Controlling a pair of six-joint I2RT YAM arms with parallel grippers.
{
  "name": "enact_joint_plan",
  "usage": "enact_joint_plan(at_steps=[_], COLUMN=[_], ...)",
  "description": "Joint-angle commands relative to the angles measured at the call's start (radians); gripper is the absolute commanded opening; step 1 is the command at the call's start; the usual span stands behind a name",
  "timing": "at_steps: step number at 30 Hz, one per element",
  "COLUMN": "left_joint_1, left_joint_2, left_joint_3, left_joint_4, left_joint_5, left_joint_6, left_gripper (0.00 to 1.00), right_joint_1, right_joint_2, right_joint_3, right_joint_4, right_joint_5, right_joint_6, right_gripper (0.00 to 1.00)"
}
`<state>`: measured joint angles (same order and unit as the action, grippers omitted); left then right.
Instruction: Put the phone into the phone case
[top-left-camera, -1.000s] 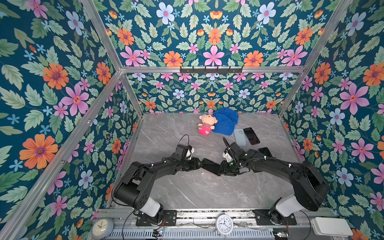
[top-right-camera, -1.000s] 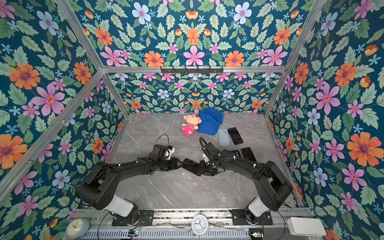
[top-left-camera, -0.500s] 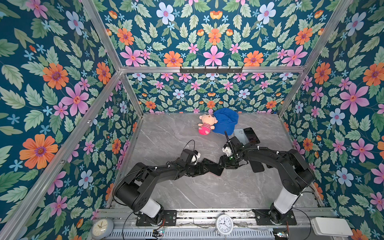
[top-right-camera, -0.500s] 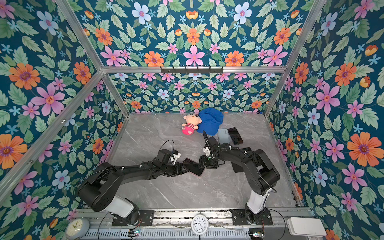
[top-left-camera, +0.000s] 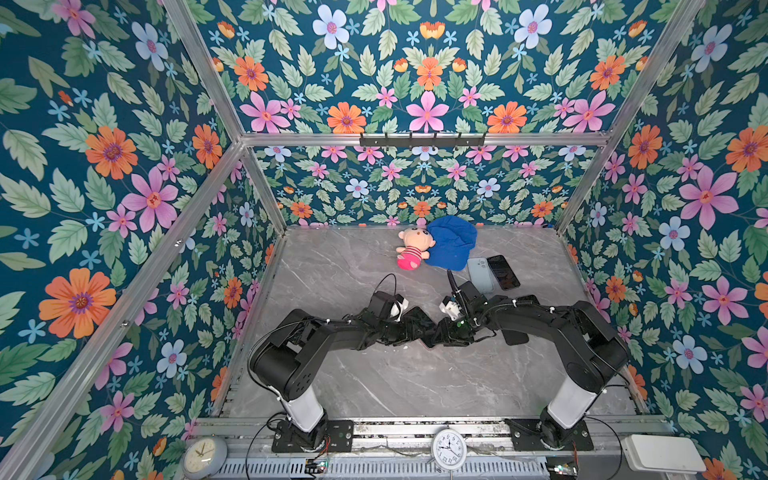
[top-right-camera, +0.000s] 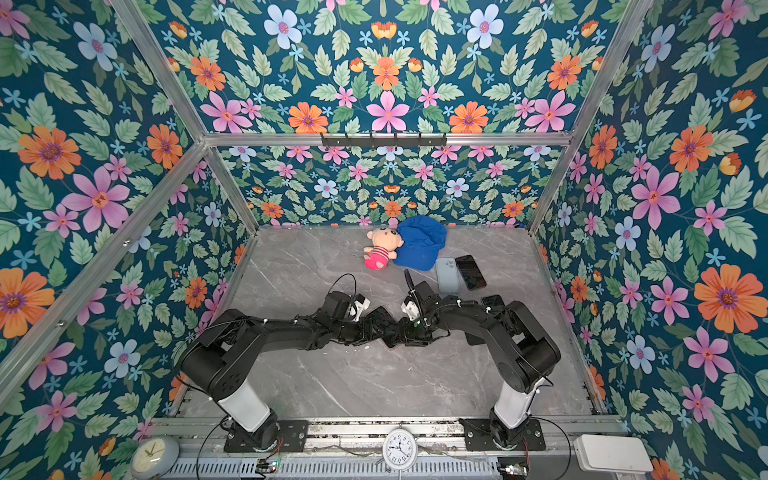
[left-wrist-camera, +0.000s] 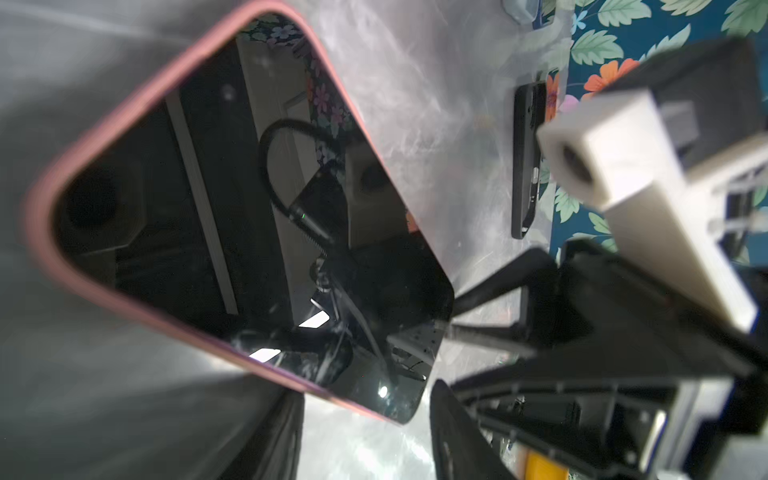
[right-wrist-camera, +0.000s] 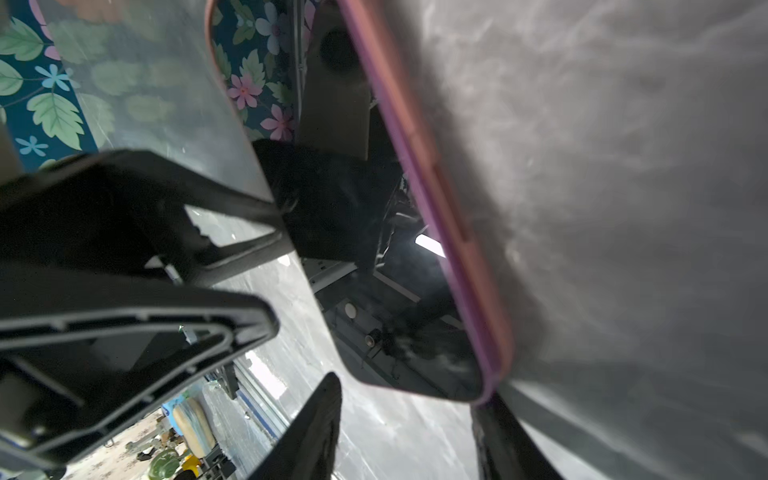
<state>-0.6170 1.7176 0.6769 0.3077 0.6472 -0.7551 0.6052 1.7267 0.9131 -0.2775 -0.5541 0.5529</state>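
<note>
The phone (left-wrist-camera: 249, 216), black screen up, lies flat on the grey table inside the pink phone case (left-wrist-camera: 39, 216). The case's rim shows along some edges (right-wrist-camera: 432, 199). In both top views it is a dark shape (top-left-camera: 417, 316) (top-right-camera: 381, 316) mostly hidden under the two grippers meeting mid-table. My left gripper (left-wrist-camera: 365, 419) (top-left-camera: 409, 337) straddles one corner, a finger against each edge. My right gripper (right-wrist-camera: 407, 411) (top-left-camera: 437, 334) brackets another corner the same way, one finger on the pink rim.
A light blue phone or case (top-left-camera: 480, 274) and a black phone (top-left-camera: 503, 272) lie at the back right. Another black case (left-wrist-camera: 525, 166) (top-left-camera: 515, 337) sits by the right arm. A doll (top-left-camera: 411, 249) and a blue cap (top-left-camera: 451, 243) are at the back wall.
Half a second ago the right gripper had drawn back from the phone. It has returned to the phone's corner. The left gripper has moved a little rightward, and its fingers have narrowed.
</note>
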Motion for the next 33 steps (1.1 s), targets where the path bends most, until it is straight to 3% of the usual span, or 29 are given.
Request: enact_joint_plan(at_steps=[1,7,12,16,19,25,33], left_joint_1=[0.000,0.020,0.037,0.039,0.039,0.039,0.038], left_joint_2=[0.032,0.042,0.014,0.025,0.035,0.047,0.034], left_joint_3=[0.020,0.033,0.003,0.006,0.015,0.044,0.082], left_joint_4=[-0.027,-0.063,-0.067,-0.055,-0.045,-0.063,-0.128], left_joint_5=[-0.019,-0.023,-0.036,-0.036,-0.033,-0.025,-0.027], left_joint_6=[0.016,0.041,0.037,0.031,0.024,0.036,0.068], left_gripper=[0.50,0.47,0.49,0.51,0.51,0.51,0.51], right_joint_1=[0.029,0.057,0.028,-0.060,-0.066,-0.067,-0.043], right_joint_2=[-0.013,-0.050,-0.139,-0.116,-0.078,0.083,0.031], right_joint_3=[-0.019,-0.050,-0.019,0.010,0.053,0.100,0.044], right_joint_4=[0.047,0.078,-0.051,-0.058,-0.076,-0.053,-0.018], right_joint_5=[-0.001,0.014,0.151,0.140,0.174,0.099,0.053], right_joint_6=[0.062,0.115,0.039,-0.011,-0.046,-0.061,-0.017], right_gripper=[0.49,0.47,0.49,0.52,0.56,0.53,0.49])
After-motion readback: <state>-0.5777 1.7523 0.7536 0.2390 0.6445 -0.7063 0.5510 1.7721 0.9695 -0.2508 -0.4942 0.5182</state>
